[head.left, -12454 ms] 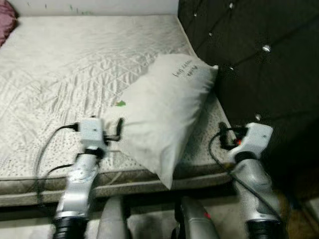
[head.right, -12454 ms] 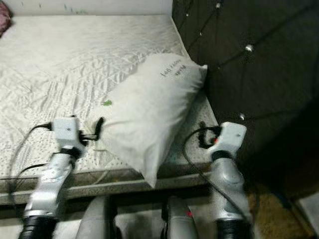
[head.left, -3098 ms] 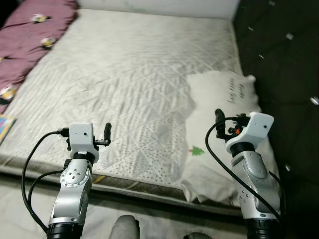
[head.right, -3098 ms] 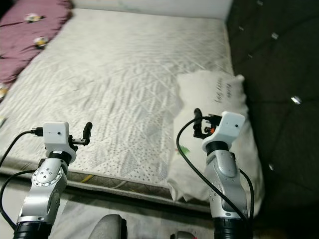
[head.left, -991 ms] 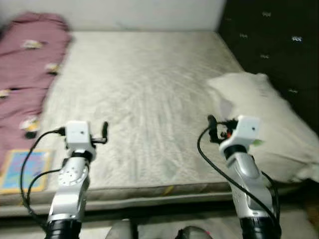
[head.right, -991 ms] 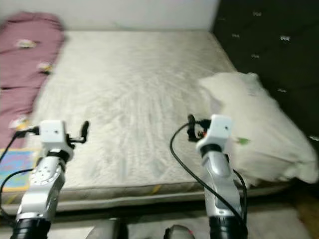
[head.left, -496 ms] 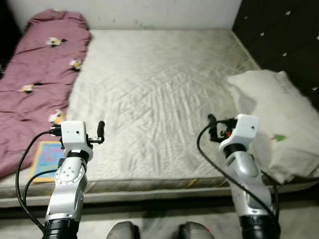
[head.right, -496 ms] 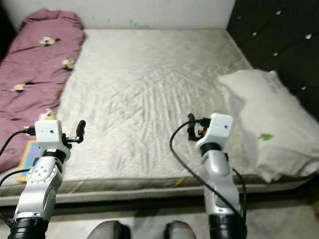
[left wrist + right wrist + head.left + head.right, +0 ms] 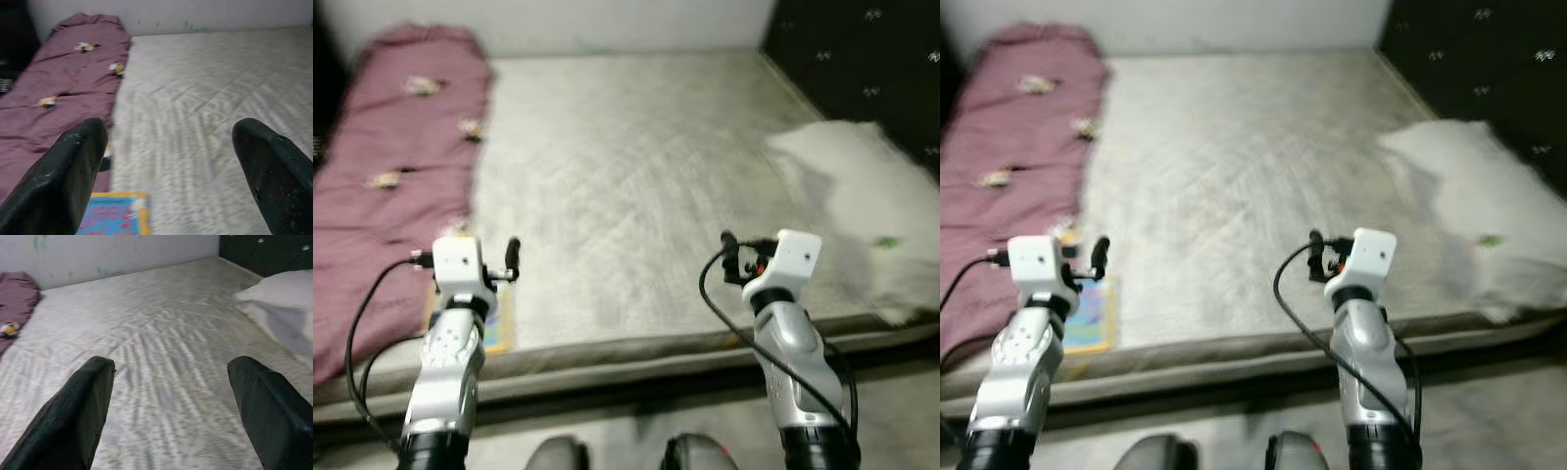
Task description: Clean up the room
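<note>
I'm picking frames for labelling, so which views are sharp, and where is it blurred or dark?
Both eye views are motion-blurred: the mattress quilting smears and the pillow loses its edges. Left wrist view: soft, the maroon blanket readable, the book blurred. Right wrist view: quilting clearer. Headboard is dark throughout.

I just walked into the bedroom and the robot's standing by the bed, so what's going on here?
The robot faces the bare grey quilted mattress, both arms raised. Its left claw and right claw are open and hold nothing. A white pillow lies by the dark tufted headboard, a maroon blanket on the other side, and a colourful flat book near the mattress edge.
</note>
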Controlling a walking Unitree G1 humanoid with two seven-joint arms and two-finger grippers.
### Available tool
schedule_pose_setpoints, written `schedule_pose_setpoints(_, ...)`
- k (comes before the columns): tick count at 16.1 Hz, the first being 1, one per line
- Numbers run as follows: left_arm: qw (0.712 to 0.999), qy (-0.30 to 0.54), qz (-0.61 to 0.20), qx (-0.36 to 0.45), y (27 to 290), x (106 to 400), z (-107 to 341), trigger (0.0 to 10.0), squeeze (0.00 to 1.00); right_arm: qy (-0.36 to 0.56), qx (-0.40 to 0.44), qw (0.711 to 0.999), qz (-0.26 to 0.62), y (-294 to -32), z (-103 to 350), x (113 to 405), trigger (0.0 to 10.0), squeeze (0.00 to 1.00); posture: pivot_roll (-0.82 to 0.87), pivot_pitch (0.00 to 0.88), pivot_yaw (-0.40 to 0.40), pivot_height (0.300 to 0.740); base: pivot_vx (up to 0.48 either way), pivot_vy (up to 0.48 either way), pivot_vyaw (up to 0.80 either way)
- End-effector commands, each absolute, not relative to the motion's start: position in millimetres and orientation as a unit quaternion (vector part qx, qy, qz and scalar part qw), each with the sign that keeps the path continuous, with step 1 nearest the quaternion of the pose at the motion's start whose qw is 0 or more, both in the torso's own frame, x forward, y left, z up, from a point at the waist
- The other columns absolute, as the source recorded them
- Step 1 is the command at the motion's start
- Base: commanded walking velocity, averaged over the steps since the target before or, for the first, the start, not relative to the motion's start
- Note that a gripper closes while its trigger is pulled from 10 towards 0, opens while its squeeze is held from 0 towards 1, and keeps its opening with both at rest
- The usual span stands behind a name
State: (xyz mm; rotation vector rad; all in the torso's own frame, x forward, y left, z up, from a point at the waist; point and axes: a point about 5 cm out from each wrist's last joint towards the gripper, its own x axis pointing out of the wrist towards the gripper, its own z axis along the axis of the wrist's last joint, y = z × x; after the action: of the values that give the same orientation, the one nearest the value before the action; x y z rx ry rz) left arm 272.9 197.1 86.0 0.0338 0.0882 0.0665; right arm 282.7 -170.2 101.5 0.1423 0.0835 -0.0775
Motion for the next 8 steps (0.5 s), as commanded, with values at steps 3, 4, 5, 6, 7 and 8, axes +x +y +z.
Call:
schedule_pose_setpoints(3,0.999,0.038,0.024,0.02,195,276,91,10.0,0.0,0.043,0.064,0.995,-0.059,-183,101,280,10.0,0.0,0.02,0.075,0.026,0.74,0.0,0.47,0.0)
schedule_pose_setpoints(4,0.999,0.035,0.024,0.022,194,276,92,10.0,0.0,0.046,0.058,0.996,-0.055,-184,100,280,10.0,0.0,0.01,0.077,0.02,0.74,0.0,0.469,0.0)
schedule_pose_setpoints(5,0.999,0.033,0.024,0.023,193,277,92,10.0,0.0,0.046,0.057,0.996,-0.053,-183,101,280,10.0,0.0,0.01,0.08,0.019,0.74,0.0,0.472,0.0)
schedule_pose_setpoints(6,0.999,0.029,0.017,0.016,189,277,95,10.0,0.0,0.041,0.051,0.997,-0.047,-181,105,283,10.0,0.0,0.01,0.087,0.011,0.74,0.0,0.469,0.0)
schedule_pose_setpoints(7,0.999,0.03,0.016,0.016,188,276,93,10.0,0.0,0.034,0.027,0.998,-0.037,-180,106,284,10.0,0.0,0.0,0.086,0.01,0.74,0.0,0.469,0.0)
schedule_pose_setpoints(8,0.999,0.037,0.013,0.015,190,275,89,10.0,0.0,0.019,-0.004,1.0,-0.014,-174,110,283,10.0,0.0,-0.01,0.084,0.009,0.74,0.0,0.461,0.0)
